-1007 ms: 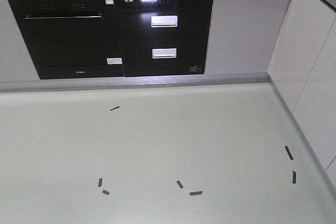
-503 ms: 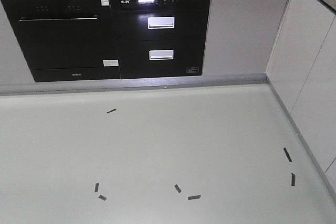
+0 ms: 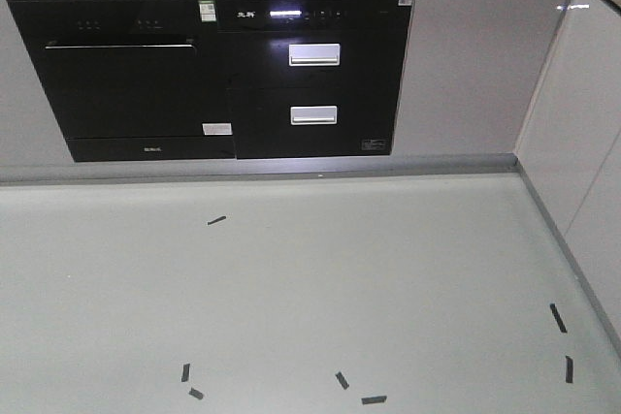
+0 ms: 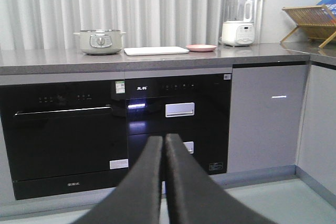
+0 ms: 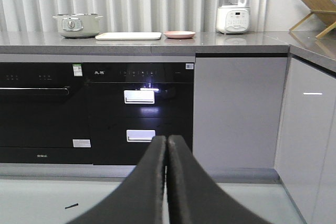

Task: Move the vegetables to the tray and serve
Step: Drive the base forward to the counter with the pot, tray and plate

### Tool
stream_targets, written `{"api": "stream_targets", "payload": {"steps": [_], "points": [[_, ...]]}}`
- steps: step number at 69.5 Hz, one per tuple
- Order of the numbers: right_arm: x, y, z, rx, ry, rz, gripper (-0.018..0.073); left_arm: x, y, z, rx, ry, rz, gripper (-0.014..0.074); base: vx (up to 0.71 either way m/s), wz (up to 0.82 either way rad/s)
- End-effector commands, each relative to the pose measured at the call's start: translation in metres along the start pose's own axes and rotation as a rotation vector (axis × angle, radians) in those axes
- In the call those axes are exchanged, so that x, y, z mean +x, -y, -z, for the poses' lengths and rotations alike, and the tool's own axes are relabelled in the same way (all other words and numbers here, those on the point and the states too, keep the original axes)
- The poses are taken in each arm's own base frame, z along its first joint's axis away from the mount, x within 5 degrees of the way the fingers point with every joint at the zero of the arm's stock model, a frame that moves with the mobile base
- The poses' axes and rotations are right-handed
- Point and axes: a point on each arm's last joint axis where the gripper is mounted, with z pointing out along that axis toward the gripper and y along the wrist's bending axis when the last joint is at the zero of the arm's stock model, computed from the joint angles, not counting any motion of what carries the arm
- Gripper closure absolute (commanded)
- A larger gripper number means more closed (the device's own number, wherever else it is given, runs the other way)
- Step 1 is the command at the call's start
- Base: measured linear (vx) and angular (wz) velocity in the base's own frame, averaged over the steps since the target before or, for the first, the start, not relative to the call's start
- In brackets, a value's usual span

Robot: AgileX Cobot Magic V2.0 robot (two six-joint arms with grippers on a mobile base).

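Left tool (image 4: 164, 139) and right tool (image 5: 166, 139) were both seen clenched tight, with nothing gripped. They were presumably kept shut and pointed forward for travel, since the base stood on the floor (image 3: 291, 288), well apart from the bench (image 4: 42, 59).

The tray (image 4: 156, 51) was noted lying flat on the bench between the pot (image 4: 100, 41) and the pink plate (image 4: 201, 48), near the front edge and probably laid there for easy reach. The lettuce leaf could not be made out from here, and whether it lay on the plate could not be told.

The approach to the bench was judged the step in hand.
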Motion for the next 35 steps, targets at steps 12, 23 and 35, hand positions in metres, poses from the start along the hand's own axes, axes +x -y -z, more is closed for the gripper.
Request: {"api": "stream_targets", "payload": {"steps": [12, 23, 35], "points": [[-0.0046, 0.0, 0.0002, -0.001, 0.071, 0.002, 0.0568, -0.0036, 0.0001, 0.0012, 0.003, 0.073, 0.004, 0.0603, 0.23, 0.08], [-0.0046, 0.0, 0.0002, -0.001, 0.071, 0.002, 0.0568, -0.0036, 0.0001, 0.0012, 0.003, 0.073, 0.004, 0.0603, 0.25, 0.03], [-0.0047, 0.0, 0.0002, -0.001, 0.071, 0.002, 0.0568, -0.0036, 0.0001, 0.0012, 0.003, 0.073, 0.004, 0.0603, 0.27, 0.01]]}}
